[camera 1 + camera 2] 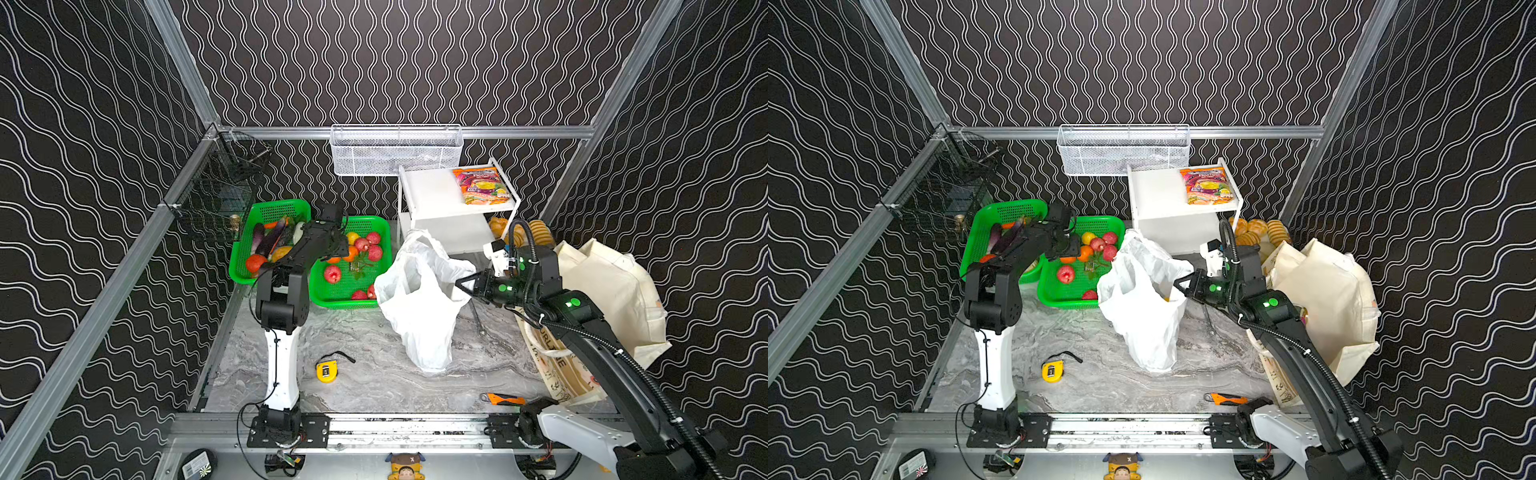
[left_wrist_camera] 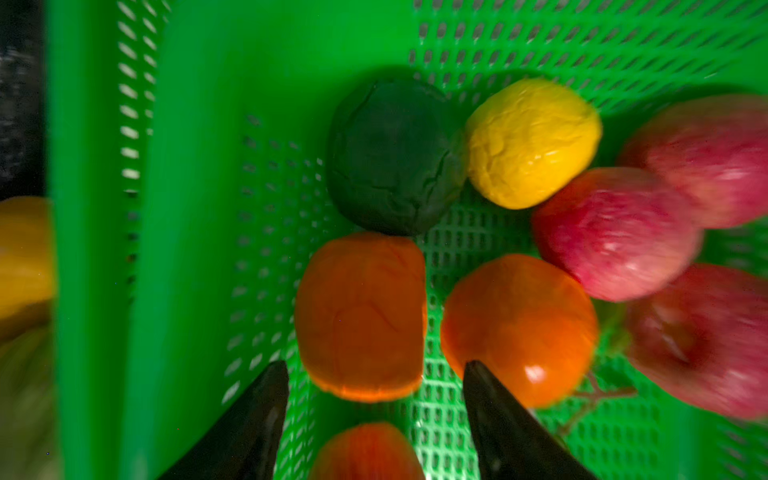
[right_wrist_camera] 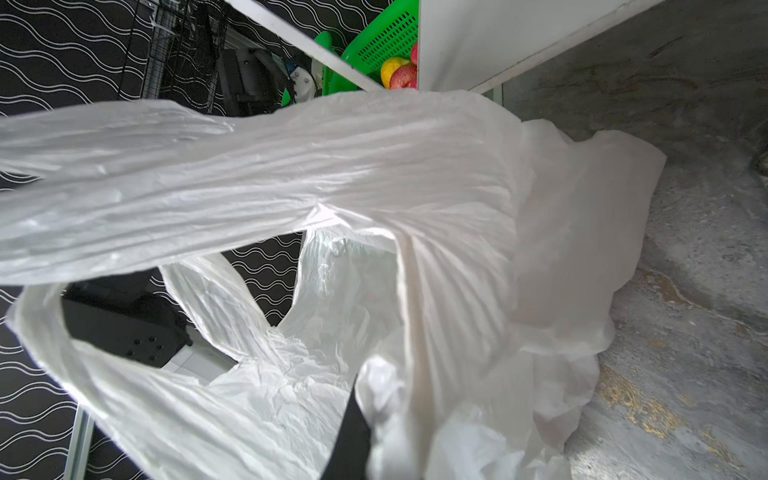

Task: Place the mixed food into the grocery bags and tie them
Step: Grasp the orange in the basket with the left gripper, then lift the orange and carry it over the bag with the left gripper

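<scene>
The white plastic grocery bag (image 1: 419, 307) (image 1: 1142, 307) stands open mid-table. My right gripper (image 1: 459, 284) (image 3: 365, 399) is shut on its rim, holding the mouth up. The cream tote (image 1: 611, 291) slumps at the far right behind that arm. My left gripper (image 2: 376, 365) hangs open inside the right green basket (image 1: 353, 299), its tips flanking a flattened orange fruit (image 2: 361, 316); a reddish-orange fruit (image 2: 365, 449) lies between the fingers, with gaps either side. A round orange (image 2: 519, 328), a yellow fruit (image 2: 532, 141), a dark green one (image 2: 395, 158) and red apples (image 2: 615, 232) lie around.
A snack packet (image 1: 484, 185) lies on the white shelf (image 1: 432, 195). A second green basket (image 1: 276, 204) of vegetables sits to the left. A yellow tape measure (image 1: 327, 370) and an orange utility knife (image 1: 503, 400) lie near the front. Bread loaves (image 1: 536, 230) sit behind the right arm.
</scene>
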Robot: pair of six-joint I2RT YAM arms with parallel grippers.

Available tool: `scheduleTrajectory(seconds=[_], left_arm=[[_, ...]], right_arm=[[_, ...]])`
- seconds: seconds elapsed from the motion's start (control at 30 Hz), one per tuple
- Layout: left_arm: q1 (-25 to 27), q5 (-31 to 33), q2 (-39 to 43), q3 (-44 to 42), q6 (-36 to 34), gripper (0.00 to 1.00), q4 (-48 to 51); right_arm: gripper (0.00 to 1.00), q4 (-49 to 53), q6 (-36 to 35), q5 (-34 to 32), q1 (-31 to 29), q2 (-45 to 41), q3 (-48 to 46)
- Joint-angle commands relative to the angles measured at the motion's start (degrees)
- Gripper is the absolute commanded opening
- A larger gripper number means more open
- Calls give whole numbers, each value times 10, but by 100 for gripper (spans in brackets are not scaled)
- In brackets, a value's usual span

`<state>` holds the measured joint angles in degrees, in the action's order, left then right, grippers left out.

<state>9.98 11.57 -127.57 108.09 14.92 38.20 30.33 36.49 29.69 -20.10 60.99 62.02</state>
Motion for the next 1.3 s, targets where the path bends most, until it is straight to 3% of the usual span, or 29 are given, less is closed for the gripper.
scheduleTrajectory(seconds=[0.0, 0.23, 0.47, 0.63, 0.73, 0.9, 1.03, 1.1, 1.27], left_arm=[[-2, 24, -11, 4, -12, 70, -12], [-1, 13, -40, 6, -22, 68, -38], [-1, -3, -10, 1, -32, 52, -54], [0, -38, 88, -56, -23, 50, -73], [0, -91, 170, -115, -5, 50, -77], [16, -286, 351, -321, -23, 49, -233], [52, -408, 444, -390, -40, 46, -255], [85, -429, 479, -398, -55, 46, -228], [133, -415, 556, -427, -45, 44, -214]], right_arm=[[0, -21, -7, 8, 1, -2, 0], [0, -19, -10, 9, 1, 0, 1], [0, -23, -5, 7, 0, -5, -5], [0, -32, 0, 9, 1, -4, -12], [0, -39, 0, 13, 1, -4, -18], [0, -51, 4, 8, 0, -3, -23], [0, -60, 8, 2, 0, 0, -24], [0, -57, 9, -3, 1, 2, -21], [0, -61, 14, -8, 0, -2, -28]])
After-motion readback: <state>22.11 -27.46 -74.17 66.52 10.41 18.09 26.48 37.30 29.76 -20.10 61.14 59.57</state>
